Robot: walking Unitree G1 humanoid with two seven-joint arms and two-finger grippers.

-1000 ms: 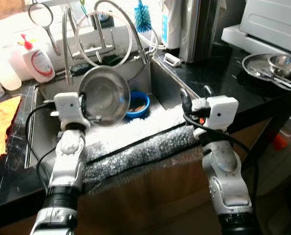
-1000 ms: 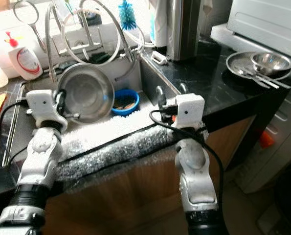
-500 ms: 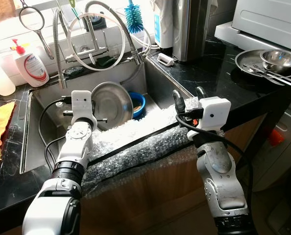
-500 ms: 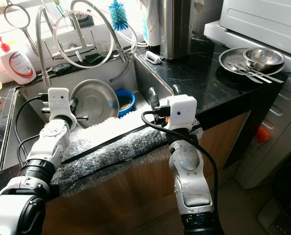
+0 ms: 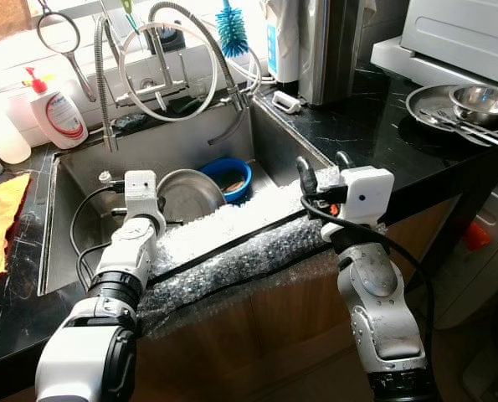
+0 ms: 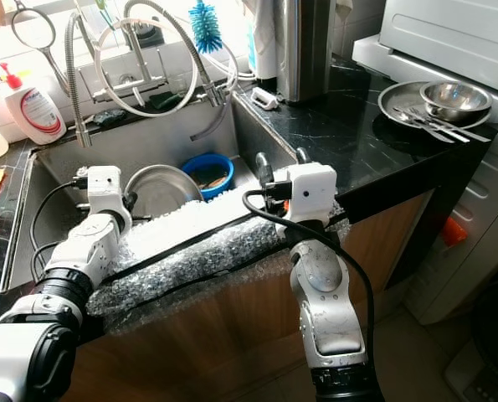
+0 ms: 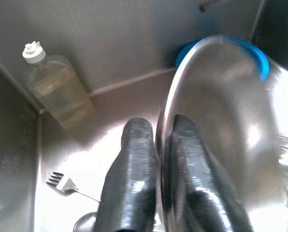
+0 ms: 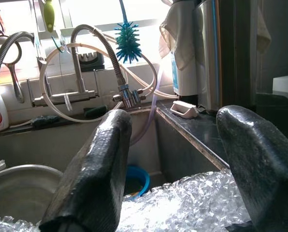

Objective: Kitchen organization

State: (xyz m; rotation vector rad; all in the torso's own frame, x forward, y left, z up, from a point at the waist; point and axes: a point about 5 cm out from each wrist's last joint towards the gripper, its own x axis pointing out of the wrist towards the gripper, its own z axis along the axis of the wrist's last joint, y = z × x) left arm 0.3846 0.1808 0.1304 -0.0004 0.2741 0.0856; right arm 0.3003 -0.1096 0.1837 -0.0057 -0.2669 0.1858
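Note:
A round steel bowl (image 5: pixel 188 194) sits low in the sink (image 5: pixel 81 205), and my left gripper (image 7: pixel 156 159) is shut on its rim. In the left wrist view the rim runs between the two fingers (image 7: pixel 134 159). A blue bowl (image 5: pixel 230 176) lies just behind the steel bowl. My right gripper (image 5: pixel 324 167) stands open above the bubble-wrapped front edge (image 5: pixel 232 243) of the sink, holding nothing.
A clear bottle (image 7: pixel 56 87) and a fork (image 7: pixel 66 184) lie on the sink floor. Hoses and a faucet (image 5: pixel 161 59) hang over the back. A soap bottle (image 5: pixel 54 109) stands left, an orange cloth (image 5: pixel 2 222) far left. A tray of steel dishes (image 5: pixel 462 105) sits right.
My left gripper has lowered the steel bowl from up above the sink down into the basin. The camera has shifted a little. The right arm has hardly moved.

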